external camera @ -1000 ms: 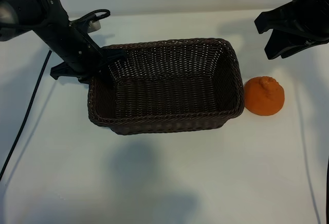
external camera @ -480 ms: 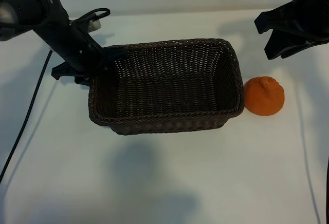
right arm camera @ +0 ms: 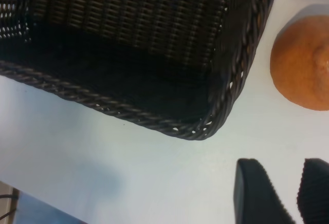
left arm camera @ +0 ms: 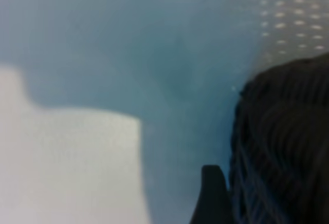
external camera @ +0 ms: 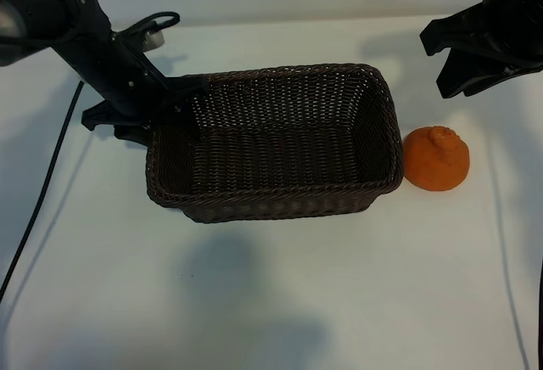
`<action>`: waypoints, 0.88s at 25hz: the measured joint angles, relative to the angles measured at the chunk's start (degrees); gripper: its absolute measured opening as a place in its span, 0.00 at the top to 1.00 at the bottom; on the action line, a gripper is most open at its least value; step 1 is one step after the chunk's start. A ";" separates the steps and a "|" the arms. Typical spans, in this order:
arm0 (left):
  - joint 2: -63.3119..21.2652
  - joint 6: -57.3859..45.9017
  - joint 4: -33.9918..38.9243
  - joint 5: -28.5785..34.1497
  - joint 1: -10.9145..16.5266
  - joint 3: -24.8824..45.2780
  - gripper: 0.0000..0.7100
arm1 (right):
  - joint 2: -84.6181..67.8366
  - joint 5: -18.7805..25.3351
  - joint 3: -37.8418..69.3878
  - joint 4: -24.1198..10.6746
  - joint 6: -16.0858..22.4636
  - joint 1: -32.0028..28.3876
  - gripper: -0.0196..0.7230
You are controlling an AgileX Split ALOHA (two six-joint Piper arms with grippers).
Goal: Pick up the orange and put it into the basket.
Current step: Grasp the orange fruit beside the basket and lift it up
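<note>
The orange [external camera: 435, 159] rests on the white table, just off the right end of the dark wicker basket [external camera: 280, 190], and nothing lies inside the basket. My left gripper [external camera: 165, 107] is open at the basket's left end, low over the rim's back corner. In the left wrist view one of its fingers [left arm camera: 212, 183] stands right beside the outside of the basket's wall [left arm camera: 288, 131]. My right gripper [external camera: 441, 69] hangs high at the back right, behind the orange, open by a narrow gap with nothing in it. The right wrist view shows that gripper [right arm camera: 281, 165], the orange [right arm camera: 303, 64] and the basket's rim [right arm camera: 128, 112].
A black cable [external camera: 42, 192] runs down the table's left side. Bare white table [external camera: 280, 294] lies in front of the basket and around the orange.
The left gripper has shifted slightly at the basket's left end, and the basket has not moved. The orange and the right arm have not moved.
</note>
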 joint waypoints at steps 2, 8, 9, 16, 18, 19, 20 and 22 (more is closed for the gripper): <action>-0.89 -0.02 0.00 0.92 0.12 0.00 0.20 | 0.00 0.00 0.00 0.00 0.00 0.00 0.64; -2.49 -0.02 0.07 4.58 0.25 0.00 0.20 | 0.00 0.00 0.00 0.00 0.00 0.00 0.64; -2.88 -0.02 0.14 4.89 0.25 0.00 0.20 | 0.00 0.00 0.00 0.00 0.00 0.00 0.64; -6.96 -0.02 1.33 10.31 0.26 -0.01 0.20 | 0.00 0.00 0.00 0.06 0.08 0.00 0.64; -8.21 -0.02 2.33 12.24 0.26 -0.01 0.20 | 0.00 0.00 0.00 0.28 0.08 0.00 0.64; -8.94 -0.02 2.76 13.13 0.26 -0.01 0.20 | 0.00 0.00 0.00 0.44 0.08 0.00 0.64; -9.71 -0.02 3.11 13.84 0.26 -0.01 0.20 | 0.00 0.00 0.00 0.50 0.08 0.00 0.64; -11.43 -0.02 3.26 14.76 0.26 -0.01 0.20 | 0.00 0.00 0.00 0.60 0.02 0.00 0.64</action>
